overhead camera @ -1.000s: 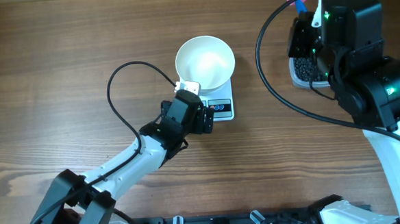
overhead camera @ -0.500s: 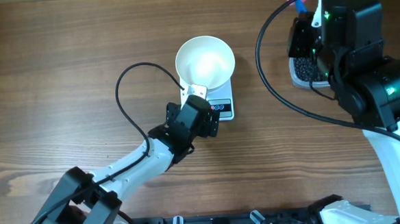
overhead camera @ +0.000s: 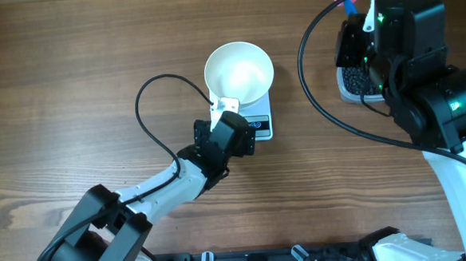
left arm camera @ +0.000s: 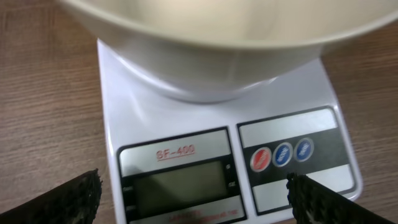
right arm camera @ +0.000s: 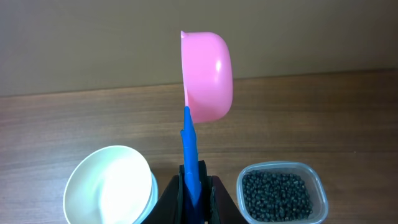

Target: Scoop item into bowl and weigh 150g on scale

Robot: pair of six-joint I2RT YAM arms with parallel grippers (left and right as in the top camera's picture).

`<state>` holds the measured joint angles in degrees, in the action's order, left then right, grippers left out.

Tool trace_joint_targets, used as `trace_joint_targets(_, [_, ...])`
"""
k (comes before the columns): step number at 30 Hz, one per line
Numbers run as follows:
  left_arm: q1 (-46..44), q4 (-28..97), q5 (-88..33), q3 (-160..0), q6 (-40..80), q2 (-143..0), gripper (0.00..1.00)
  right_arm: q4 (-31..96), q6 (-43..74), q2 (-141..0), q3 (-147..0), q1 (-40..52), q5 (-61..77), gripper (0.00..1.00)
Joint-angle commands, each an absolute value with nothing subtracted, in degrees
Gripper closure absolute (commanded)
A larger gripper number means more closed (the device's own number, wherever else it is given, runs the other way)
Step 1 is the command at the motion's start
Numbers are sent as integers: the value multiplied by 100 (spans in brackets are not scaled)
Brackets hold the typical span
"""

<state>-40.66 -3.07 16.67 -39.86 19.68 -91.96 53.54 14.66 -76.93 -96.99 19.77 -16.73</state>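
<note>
At the near edge, the left arm reaches in from the left across the brown wood-grain worktop. Its left pincer (left arm camera: pixel 193 196) hangs spread wide over the near end of the scale (left arm camera: pixel 155 118), with nothing between the fingers. Its wrist camera shows the scale's face: a grey display under an "SF-400" label, with one red and two blue buttons (left arm camera: pixel 283 154) to the right. The white bowl (overhead camera: pixel 239 73) sits on the scale's far half.

Further off to the right, the right pincer (right arm camera: pixel 193 186) is clamped tight on the blue handle of a pink scoop (right arm camera: pixel 208 74), which stands on edge above it. From above the arm covers most of this, leaving only a pink sliver and a bit of the blue handle at the far edge. The wrist camera shows the black pellets (right arm camera: pixel 277 194) heaped in a clear tub (right arm camera: pixel 314 180) to the bowl's right. A plain beige wall stands behind the worktop.
</note>
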Motion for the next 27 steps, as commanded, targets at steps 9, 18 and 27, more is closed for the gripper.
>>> trace_joint_targets(9, [-4060, 600, 1673, -4512, 2040, -9260, 0, 5332, 1350, -7703, -9697, 1951, -1649, 96])
trace_joint_targets(18, [-4060, 1754, 1293, -5242, 2043, -9258, 0, 5336, 1345, -7703, -9697, 1951, -1649, 96])
trace_joint_targets(27, [-4066, 1767, 733, -5251, 2038, -9260, 0, 5336, 1350, -7703, -9697, 1951, -1649, 96])
